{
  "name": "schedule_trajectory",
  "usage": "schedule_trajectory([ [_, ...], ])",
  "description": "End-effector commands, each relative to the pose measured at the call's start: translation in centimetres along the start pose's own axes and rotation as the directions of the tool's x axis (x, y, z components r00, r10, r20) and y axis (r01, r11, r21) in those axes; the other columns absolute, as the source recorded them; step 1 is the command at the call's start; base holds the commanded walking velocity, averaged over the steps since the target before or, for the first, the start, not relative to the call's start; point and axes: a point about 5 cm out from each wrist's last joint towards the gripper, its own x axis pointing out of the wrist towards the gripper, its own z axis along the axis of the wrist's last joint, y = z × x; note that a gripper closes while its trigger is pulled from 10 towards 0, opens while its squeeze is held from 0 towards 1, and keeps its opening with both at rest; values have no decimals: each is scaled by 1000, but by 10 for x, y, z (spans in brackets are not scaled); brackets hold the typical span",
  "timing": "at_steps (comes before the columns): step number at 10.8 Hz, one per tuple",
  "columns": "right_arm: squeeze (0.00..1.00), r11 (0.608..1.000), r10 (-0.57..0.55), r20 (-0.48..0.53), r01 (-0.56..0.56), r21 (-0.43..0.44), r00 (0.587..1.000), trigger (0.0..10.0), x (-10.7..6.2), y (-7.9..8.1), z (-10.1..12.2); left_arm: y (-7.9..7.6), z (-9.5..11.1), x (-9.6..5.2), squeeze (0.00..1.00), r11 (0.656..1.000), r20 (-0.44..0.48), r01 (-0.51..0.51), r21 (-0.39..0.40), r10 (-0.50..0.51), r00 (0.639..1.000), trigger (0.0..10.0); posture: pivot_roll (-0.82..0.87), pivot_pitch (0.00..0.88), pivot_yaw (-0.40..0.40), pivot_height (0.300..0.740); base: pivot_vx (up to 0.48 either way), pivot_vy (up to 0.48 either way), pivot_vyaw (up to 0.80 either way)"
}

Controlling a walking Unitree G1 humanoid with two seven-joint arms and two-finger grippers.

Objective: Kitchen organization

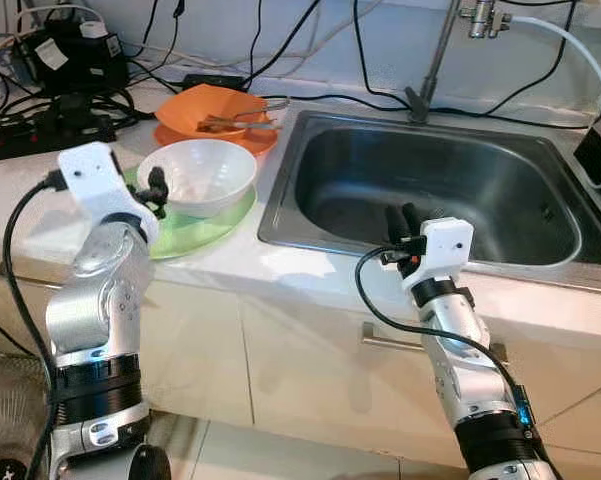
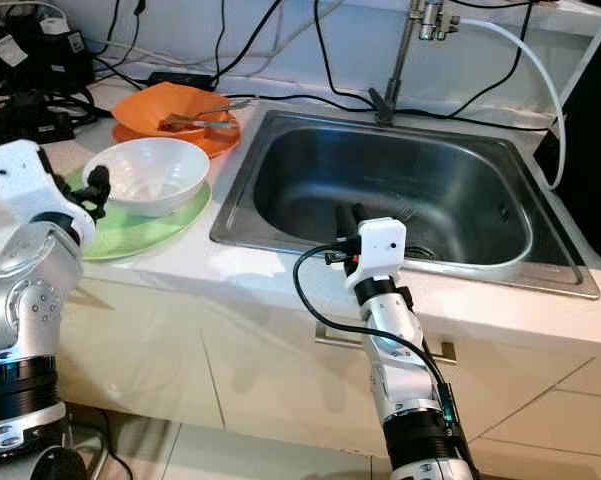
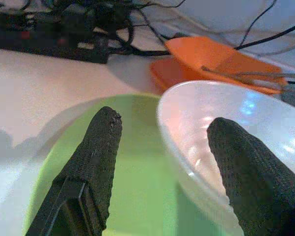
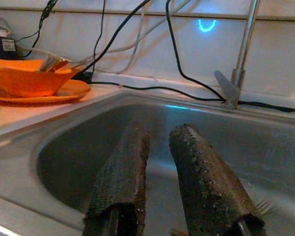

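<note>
— Straddling the white bowl's point(image 1: 199, 175) rim, the left gripper's point(image 3: 162, 147) jaws are spread, so a grasp seems intended. The bowl is stacked on the green plate point(image 1: 195, 232) near the counter's front edge.

— The right gripper point(image 1: 400, 222), jaws slightly apart and empty, is held over the sink's point(image 1: 310, 235) front rim.

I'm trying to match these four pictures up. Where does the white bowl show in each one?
Left eye view: white bowl on the green plate, left of the sink.
Right eye view: same spot.
Left wrist view: its rim lies between the left gripper fingers.
Right wrist view: I can't make it out.
Shared landmark: the orange bowl.
</note>
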Motion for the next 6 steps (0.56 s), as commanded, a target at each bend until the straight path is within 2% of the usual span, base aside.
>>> schedule_trajectory([
  [1,0,1000,2,0,-2,2,1000,10000,3,0,3,2,-2,-1,0,999,-24,-25,-19,25,999,10000,206,21,-34,740,0,0,0],
  [3,0,1000,4,0,-4,3,1000,10000,4,0,3,0,-13,1,0,995,-98,4,-97,-13,995,10000,209,21,-35,740,0,0,0],
  [6,0,1000,2,0,-2,9,1000,10000,5,3,3,-13,-23,4,0,980,-165,50,-192,-82,983,10000,209,19,-31,740,0,0,0],
])
